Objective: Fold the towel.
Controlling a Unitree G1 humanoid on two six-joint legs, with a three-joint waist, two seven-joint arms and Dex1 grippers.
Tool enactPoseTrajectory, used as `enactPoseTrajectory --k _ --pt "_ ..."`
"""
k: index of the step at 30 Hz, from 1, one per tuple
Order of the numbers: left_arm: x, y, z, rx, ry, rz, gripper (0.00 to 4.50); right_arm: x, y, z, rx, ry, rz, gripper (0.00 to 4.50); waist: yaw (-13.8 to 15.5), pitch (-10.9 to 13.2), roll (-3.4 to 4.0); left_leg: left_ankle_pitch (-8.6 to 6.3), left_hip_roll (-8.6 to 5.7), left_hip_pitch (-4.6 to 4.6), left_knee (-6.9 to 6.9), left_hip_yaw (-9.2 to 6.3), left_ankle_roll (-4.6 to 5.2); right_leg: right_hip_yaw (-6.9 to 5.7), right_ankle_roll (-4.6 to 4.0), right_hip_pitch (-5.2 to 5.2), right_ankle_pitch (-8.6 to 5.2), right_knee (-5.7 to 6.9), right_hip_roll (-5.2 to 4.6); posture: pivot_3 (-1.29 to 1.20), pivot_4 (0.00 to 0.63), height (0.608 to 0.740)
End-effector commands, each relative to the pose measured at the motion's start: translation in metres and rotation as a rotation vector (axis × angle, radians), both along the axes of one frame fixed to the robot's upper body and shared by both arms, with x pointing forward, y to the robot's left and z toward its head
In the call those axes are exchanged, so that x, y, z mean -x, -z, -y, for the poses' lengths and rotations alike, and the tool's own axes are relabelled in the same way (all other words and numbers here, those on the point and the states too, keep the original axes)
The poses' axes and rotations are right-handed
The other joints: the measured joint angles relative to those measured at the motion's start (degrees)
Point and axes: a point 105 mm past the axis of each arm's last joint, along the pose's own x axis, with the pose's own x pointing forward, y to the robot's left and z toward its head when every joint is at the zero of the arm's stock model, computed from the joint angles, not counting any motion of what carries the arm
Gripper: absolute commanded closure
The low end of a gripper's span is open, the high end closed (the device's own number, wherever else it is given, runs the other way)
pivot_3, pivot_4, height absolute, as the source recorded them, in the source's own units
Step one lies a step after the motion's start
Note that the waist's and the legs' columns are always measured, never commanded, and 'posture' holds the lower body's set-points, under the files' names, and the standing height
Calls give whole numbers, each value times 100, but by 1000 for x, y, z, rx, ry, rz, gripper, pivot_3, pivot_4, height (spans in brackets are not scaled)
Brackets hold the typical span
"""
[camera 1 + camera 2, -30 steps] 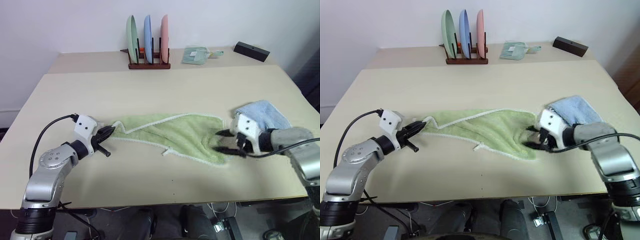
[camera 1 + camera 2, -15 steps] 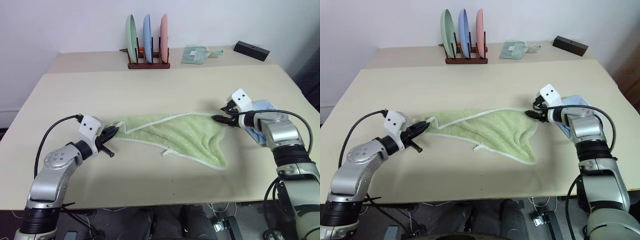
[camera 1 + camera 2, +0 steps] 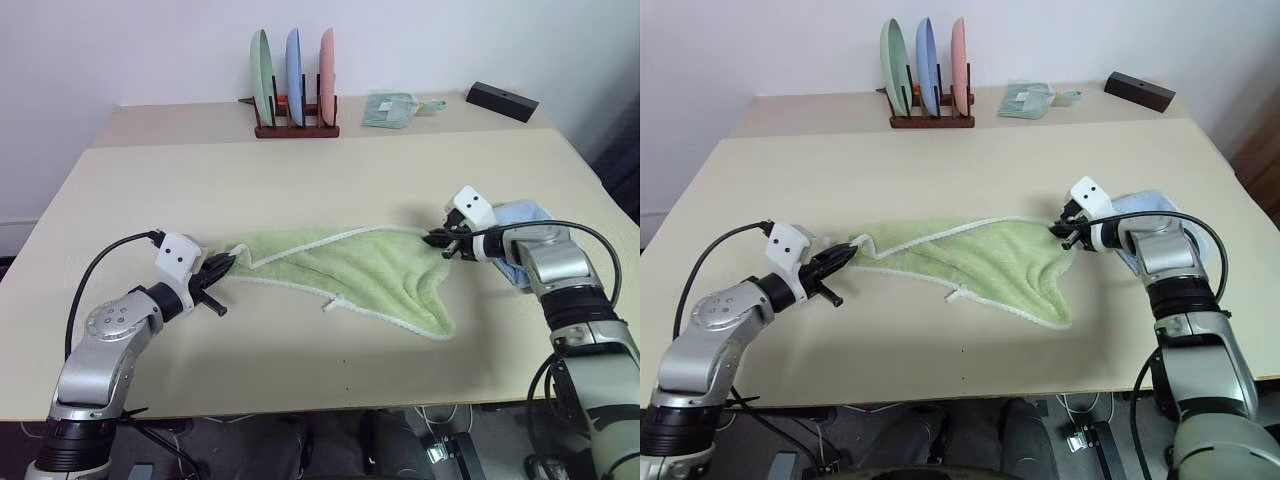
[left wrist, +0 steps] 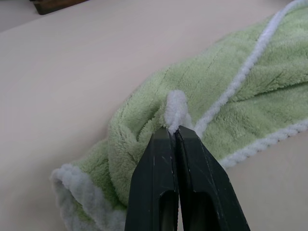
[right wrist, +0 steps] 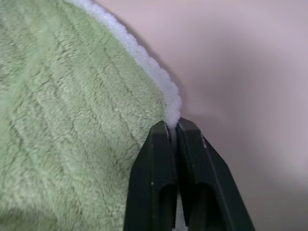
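A light green terry-cloth towel with white edging (image 3: 350, 272) lies spread across the middle of a pale beige tabletop (image 3: 300, 180), stretching from centre left to centre right of the head views, rumpled and partly folded over itself, with one pointed flap hanging toward the lower right. A small white tag (image 3: 329, 304) sticks out from its near edge.

The left gripper (image 3: 222, 264), at the lower left of the frame, is clenched on the towel's left end; in the left wrist view its two black fingers (image 4: 159, 183) press together on a loop of white edging above a bunched green fold. The right gripper (image 3: 438, 240), at centre right, is clamped on the towel's far right corner; in the right wrist view its fingers (image 5: 156, 178) meet on the white edging right at the corner, with bare tabletop beyond.

A light blue terry towel (image 3: 522, 215) lies just behind the right gripper, partly hidden by the arm. At the upper middle of the frame a dark wooden rack (image 3: 297, 128) holds three upright plates, green, blue and pink (image 3: 296, 75). To its right lie a small mint-green folded cloth (image 3: 390, 108) and, further toward the upper right, a flat black box (image 3: 502, 102).
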Motion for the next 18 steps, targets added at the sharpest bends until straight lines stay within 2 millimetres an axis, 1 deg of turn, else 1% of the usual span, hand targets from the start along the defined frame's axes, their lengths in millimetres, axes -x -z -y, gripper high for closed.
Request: enactPoseTrajectory --k 1,2,3,4,5,6,7,8,9,10,11,12,13,14,15,17,18 --pt "-5 -19 -5 8 -25 71 4500 -7 -31 5 37 17 136 4478 1 0 0 0 0 0 0 0 0 0 0 0 0 0 0 0 150 740" --pt "-6 -20 -6 14 -30 75 4500 -8 -34 5 42 22 151 4478 2 0 0 0 0 0 0 0 0 0 0 0 0 0 0 0 150 740" --pt "-22 -32 -13 10 -81 123 4500 -16 -54 3 76 14 267 4478 10 1 1 0 0 0 0 0 0 0 0 0 0 0 0 0 150 740" --pt "-45 -53 -26 20 -167 195 4500 -26 -80 1 113 25 402 4478 33 6 4 0 0 2 0 0 0 0 0 2 0 1 0 0 150 740" --pt "-61 -69 -34 32 -227 244 4500 -32 -99 -1 136 34 499 4478 48 18 4 2 -2 0 7 -1 -4 -4 0 0 0 6 -1 0 150 740" --pt "-71 -79 -40 42 -263 272 4500 -35 -110 -2 148 40 556 4478 23 23 -2 9 -5 -12 25 -7 -16 -11 0 -7 7 20 0 0 150 740" --pt "-81 -96 -45 47 -304 332 4500 -39 -122 0 184 49 622 4478 6 22 -2 17 0 -34 24 -9 -29 -11 -3 -26 28 11 6 0 150 740" --pt "-89 -113 -50 58 -339 389 4500 -41 -134 1 211 60 678 4478 -4 19 -3 18 1 -42 24 -8 -31 -8 -2 -37 29 13 7 0 150 740" --pt "-96 -144 -56 108 -379 475 4500 -43 -158 2 214 78 771 4478 -9 19 -5 17 2 -36 19 -3 -29 -7 -2 -40 28 17 6 0 150 740" --pt "-99 -165 -61 148 -404 533 4500 -43 -174 3 211 91 835 4478 -18 21 -11 17 2 -40 12 -4 -29 -8 -2 -47 28 14 7 0 150 740" --pt "-101 -184 -65 190 -424 582 4500 -41 -192 2 200 98 899 4478 -50 22 -15 17 2 -72 15 -3 -28 -10 -2 -81 28 14 7 0 150 740" --pt "-102 -197 -67 220 -417 607 4500 -37 -210 0 180 87 959 4478 -90 23 -16 18 2 -106 25 -1 -28 -10 -1 -114 29 18 6 0 150 740" --pt "-102 -203 -67 226 -399 612 4500 -33 -220 -3 171 68 998 4478 -148 23 -16 18 2 -111 24 -1 -28 -14 -1 -118 30 22 1 0 150 740" --pt "-100 -204 -65 205 -370 614 4500 -28 -224 -7 167 32 1015 4478 -186 22 -16 19 2 -110 25 -2 -27 -22 -1 -118 30 23 -3 0 150 740" --pt "-97 -200 -62 173 -340 606 4500 -24 -222 -11 166 -9 1013 4478 -226 21 -15 18 1 -104 25 0 -25 -26 -1 -118 30 19 -7 0 150 740" --pt "-90 -182 -59 117 -281 560 4500 -15 -208 -20 173 -113 975 4478 -327 20 -13 14 0 -96 21 0 -19 -29 -1 -118 30 18 -11 0 150 740" --pt "-84 -170 -58 99 -249 525 4500 -10 -196 -24 162 -161 933 4478 -360 20 -13 13 0 -93 19 -1 -16 -30 -1 -118 30 18 -9 0 150 740"
